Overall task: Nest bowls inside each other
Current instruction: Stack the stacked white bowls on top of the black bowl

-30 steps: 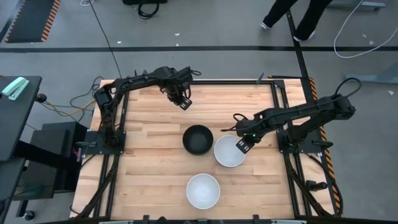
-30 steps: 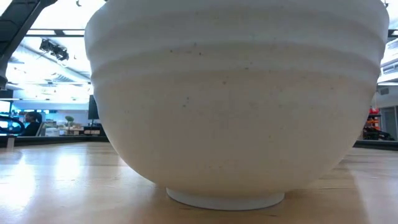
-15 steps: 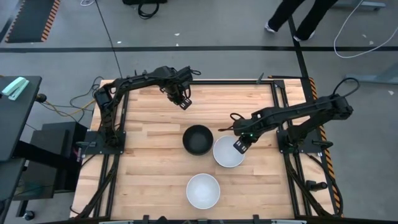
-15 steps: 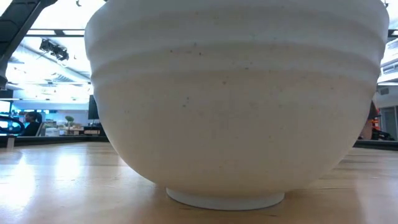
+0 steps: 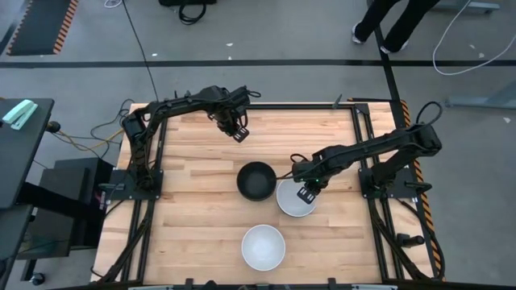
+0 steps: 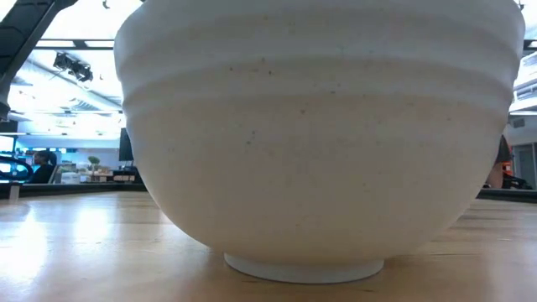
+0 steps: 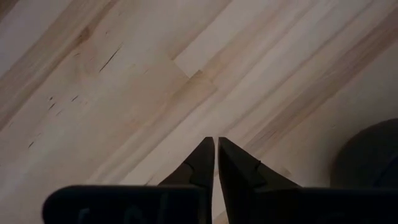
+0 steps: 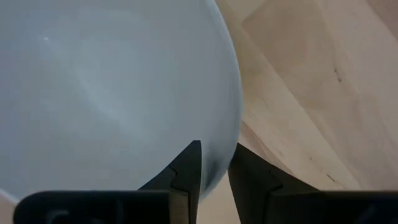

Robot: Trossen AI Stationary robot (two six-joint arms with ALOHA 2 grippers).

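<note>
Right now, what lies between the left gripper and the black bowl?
Only bare wooden table: the high view shows nothing between the left gripper, shut near the far edge, and the black bowl.

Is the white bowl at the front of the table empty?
Empty. From above, the front white bowl shows only its bare white inside, standing upright and apart from the other bowls.
</note>
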